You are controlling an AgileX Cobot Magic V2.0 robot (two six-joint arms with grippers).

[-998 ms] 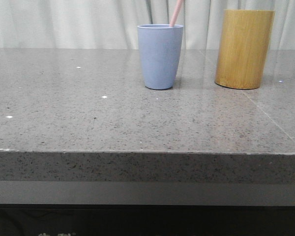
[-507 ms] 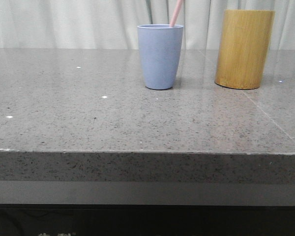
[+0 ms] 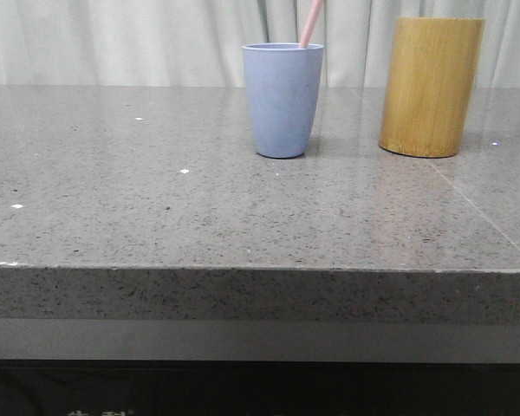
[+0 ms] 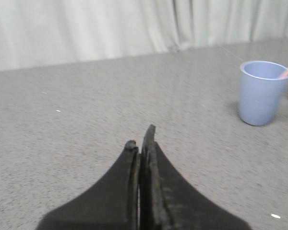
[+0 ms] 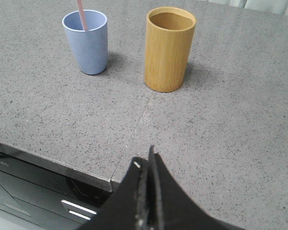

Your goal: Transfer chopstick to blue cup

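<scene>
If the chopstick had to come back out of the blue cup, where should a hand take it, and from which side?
Probably the exposed upper end of the chopstick, the one graspable part, the rest being inside the blue cup. Come from above, closing across the thin shaft just clear of the rim; it leans toward the bamboo cylinder, so match that tilt.

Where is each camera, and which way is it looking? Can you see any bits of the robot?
Front view: sits low at the table's near edge, facing forward at the blue cup, the chopstick in it, and the bamboo cylinder.
Left wrist view: on the left arm, over the table; left gripper jaws shut, cup off to one side.
Right wrist view: on the right arm, higher up, looking down; right gripper jaws shut.
Shared: all three see the blue cup and chopstick.
</scene>
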